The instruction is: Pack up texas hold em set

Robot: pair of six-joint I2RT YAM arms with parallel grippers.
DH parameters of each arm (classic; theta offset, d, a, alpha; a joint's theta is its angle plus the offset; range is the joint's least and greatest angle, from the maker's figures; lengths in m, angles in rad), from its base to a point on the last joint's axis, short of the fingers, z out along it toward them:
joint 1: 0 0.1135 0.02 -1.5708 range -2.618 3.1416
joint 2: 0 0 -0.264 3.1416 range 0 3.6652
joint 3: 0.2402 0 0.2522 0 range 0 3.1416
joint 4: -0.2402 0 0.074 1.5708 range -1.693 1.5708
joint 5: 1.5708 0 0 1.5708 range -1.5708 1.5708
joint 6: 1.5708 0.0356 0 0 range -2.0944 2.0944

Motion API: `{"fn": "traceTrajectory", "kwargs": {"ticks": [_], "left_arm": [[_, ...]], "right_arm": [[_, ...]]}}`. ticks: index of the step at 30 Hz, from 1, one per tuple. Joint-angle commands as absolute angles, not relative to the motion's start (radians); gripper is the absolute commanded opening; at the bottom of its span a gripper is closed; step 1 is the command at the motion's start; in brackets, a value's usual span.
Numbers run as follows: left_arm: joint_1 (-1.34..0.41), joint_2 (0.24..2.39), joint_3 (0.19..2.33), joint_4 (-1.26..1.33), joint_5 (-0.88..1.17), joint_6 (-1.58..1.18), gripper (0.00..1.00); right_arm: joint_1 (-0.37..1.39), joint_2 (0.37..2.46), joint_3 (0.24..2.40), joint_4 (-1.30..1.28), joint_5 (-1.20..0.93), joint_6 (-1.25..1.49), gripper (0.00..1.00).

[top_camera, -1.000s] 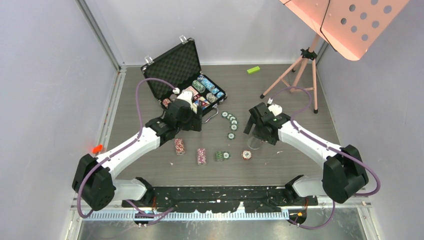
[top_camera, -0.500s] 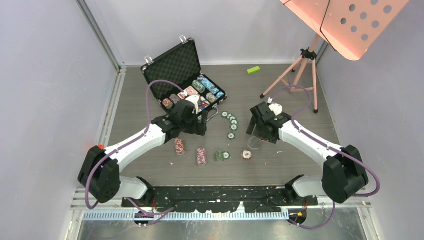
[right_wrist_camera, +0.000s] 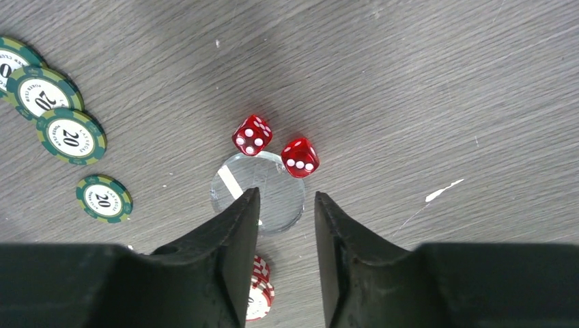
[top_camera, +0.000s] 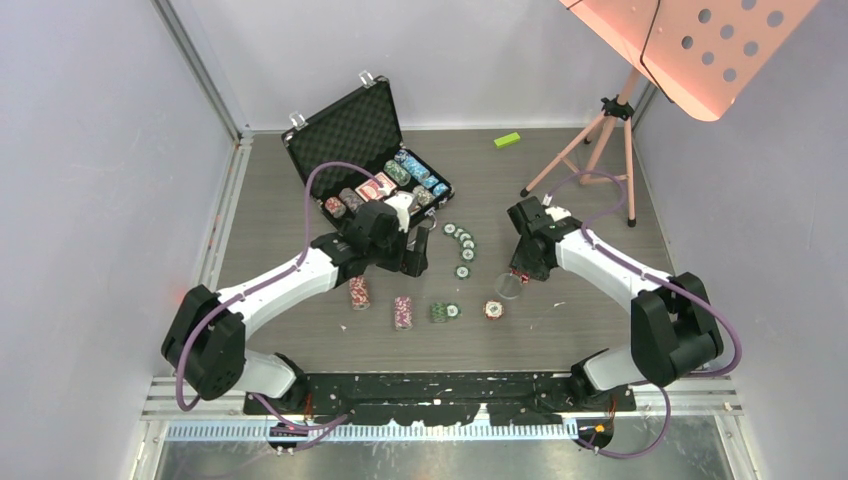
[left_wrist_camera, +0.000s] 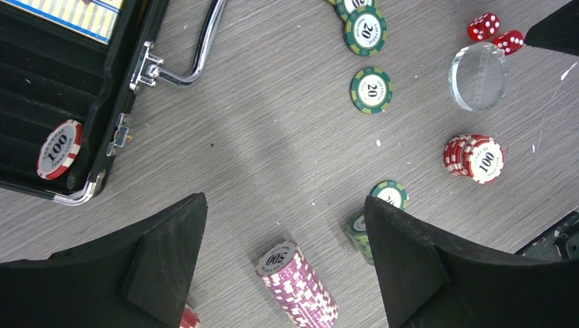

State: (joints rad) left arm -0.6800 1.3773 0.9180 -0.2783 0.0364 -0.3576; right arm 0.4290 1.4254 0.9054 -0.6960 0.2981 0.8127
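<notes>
Plainly, the left gripper (left_wrist_camera: 283, 205) hangs with its fingers spread wide and empty above the table, a purple chip stack (left_wrist_camera: 297, 283) lying below the gap and the open briefcase (left_wrist_camera: 82, 96) cut off at the frame's corner. The right gripper (right_wrist_camera: 287, 195) is parted only narrowly, holding nothing, over a clear disc (right_wrist_camera: 276, 179) just beside two red dice (right_wrist_camera: 249, 134). One of its fingers hides most of a red chip stack (right_wrist_camera: 259, 290).

On my grey wood-grain table (top_camera: 580, 330) I see the open briefcase (top_camera: 350, 130), loose green chips (left_wrist_camera: 371, 89), a purple stack (left_wrist_camera: 297, 283), a red stack (left_wrist_camera: 476, 156), two red dice (right_wrist_camera: 250, 134) (just beside a clear disc (right_wrist_camera: 273, 181)), a green block (top_camera: 507, 140) and a tripod (top_camera: 600, 140).
</notes>
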Motion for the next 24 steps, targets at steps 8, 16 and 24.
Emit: {"fn": "traceTrajectory", "kwargs": {"ticks": [8, 16, 24], "left_arm": [[-0.686, 1.331, 0.913, -0.204, 0.009, -0.363, 0.86], [-0.686, 1.312, 0.883, -0.205, 0.008, -0.362, 0.85], [-0.686, 1.286, 0.876, -0.208, 0.008, -0.35, 0.85]], "right_arm": [[0.399, 1.421, 0.87, -0.649, 0.268, 0.808, 0.35], [0.368, 1.46, 0.84, -0.608, 0.255, 0.802, 0.36], [0.361, 1.488, 0.847, -0.567, 0.229, 0.801, 0.36]]}}
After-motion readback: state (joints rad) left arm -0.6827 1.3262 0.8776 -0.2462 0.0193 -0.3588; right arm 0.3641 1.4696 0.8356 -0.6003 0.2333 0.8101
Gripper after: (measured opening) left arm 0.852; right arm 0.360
